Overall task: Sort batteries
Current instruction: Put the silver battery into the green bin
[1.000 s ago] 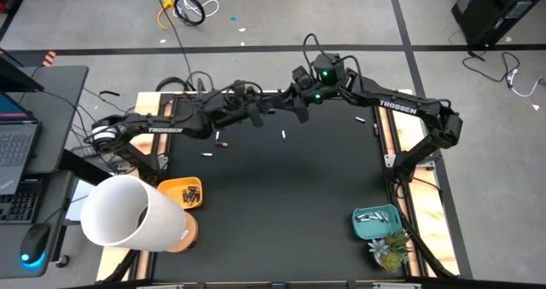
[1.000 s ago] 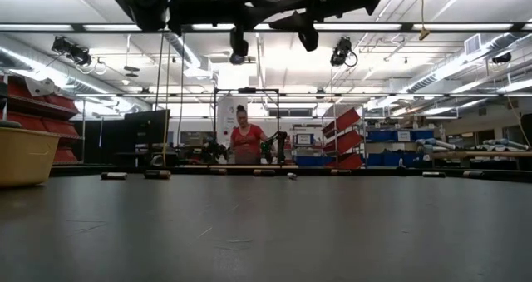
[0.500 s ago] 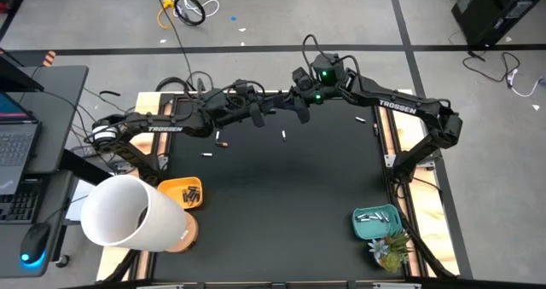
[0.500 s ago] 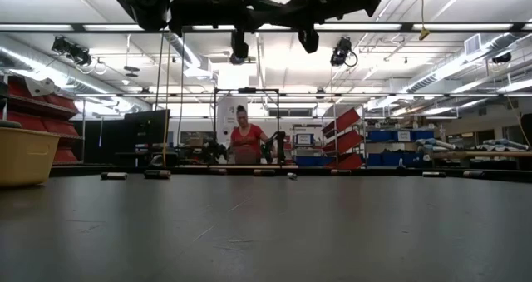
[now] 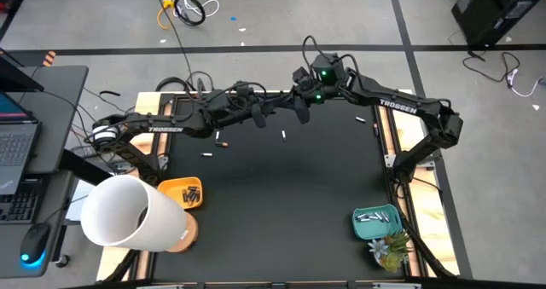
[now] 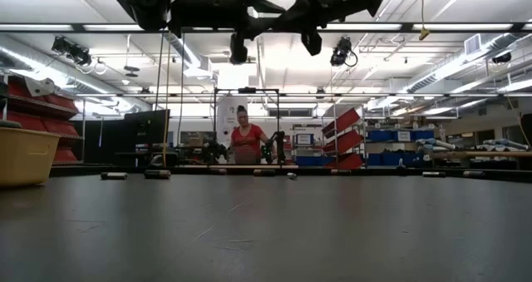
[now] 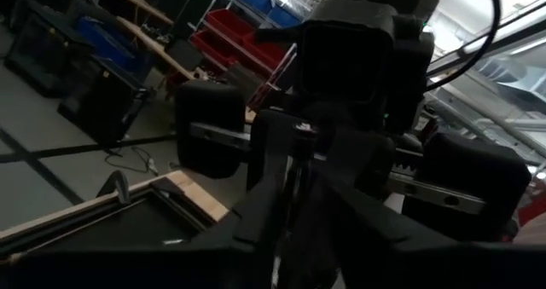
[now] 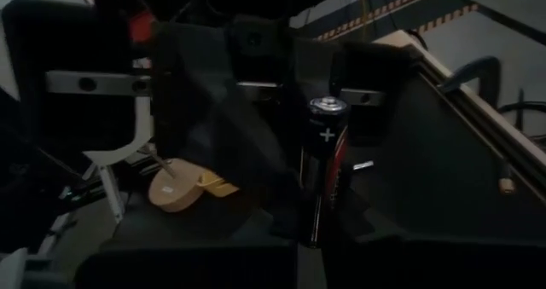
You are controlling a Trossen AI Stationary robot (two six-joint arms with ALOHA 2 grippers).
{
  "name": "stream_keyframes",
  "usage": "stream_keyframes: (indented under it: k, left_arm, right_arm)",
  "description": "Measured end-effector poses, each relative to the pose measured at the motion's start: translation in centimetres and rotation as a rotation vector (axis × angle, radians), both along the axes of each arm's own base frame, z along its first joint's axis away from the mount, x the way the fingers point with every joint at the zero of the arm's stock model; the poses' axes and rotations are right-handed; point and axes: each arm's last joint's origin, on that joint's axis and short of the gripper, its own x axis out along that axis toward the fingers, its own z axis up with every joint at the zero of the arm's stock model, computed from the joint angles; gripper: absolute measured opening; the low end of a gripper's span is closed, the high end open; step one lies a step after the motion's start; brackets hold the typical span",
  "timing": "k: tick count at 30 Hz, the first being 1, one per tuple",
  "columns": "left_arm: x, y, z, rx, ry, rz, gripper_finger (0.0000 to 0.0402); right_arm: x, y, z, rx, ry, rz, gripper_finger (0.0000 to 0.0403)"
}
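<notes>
The right gripper [image 8: 317,225] is clenched on a dark battery [image 8: 325,165], held upright with its plus end showing. Close in front of it sits the left gripper [image 5: 256,117]; the two meet in mid-air above the far middle of the black table [image 5: 281,195]. This looks like a hand-over. The left fingers are slightly parted; whether they are opening or closing cannot be told from these views.

To do it well, the right arm should keep its grip firm and steady until the left is plainly clear or plainly seated, then carry the dark battery to the bin that matches it. The yellow bin [image 5: 173,189] at the near left already holds dark cells [image 5: 193,193]; the teal bin [image 5: 376,223] at the near right holds pale ones [image 5: 372,216].

A tall white cup [image 5: 130,212] stands beside the yellow bin and crowds its approach. Loose batteries [image 5: 284,135] lie on the table below the grippers. Far behind, a person [image 6: 244,139] stands at a bench.
</notes>
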Motion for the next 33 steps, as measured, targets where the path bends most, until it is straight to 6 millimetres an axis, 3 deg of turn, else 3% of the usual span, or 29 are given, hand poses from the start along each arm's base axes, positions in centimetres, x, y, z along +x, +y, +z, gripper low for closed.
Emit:
stream_keyframes:
  k: [6,11,15,21,26,33]
  left_arm:
    - [0.0,0.0,-0.1,-0.027,0.01,0.007,0.0175]
    - [-0.9,0.2,0.3,-0.066,0.051,0.018,0.0184]
    - [-1.6,0.2,0.6,-0.085,0.098,0.027,0.0185]
    - [-1.7,0.1,0.5,-0.089,0.113,0.026,0.0185]
    - [-1.6,0.0,0.5,-0.092,0.121,-0.032,0.0185]
    - [-1.3,-1.1,0.5,-0.131,0.11,-0.157,0.0185]
  right_arm:
    - [-0.5,-0.4,0.1,0.008,0.015,-0.017,0.0017]
    - [-3.1,0.6,1.4,-0.03,0.07,0.0,0.0017]
    - [-6.7,2.8,2.5,-0.07,0.182,0.075,0.0017]
    - [-11.6,7.8,3.3,-0.075,0.335,0.304,0.0017]
    - [-13.7,11.1,1.5,0.037,0.453,0.318,0.0017]
    - [-15.8,17.0,-3.8,0.326,0.752,0.284,0.0017]
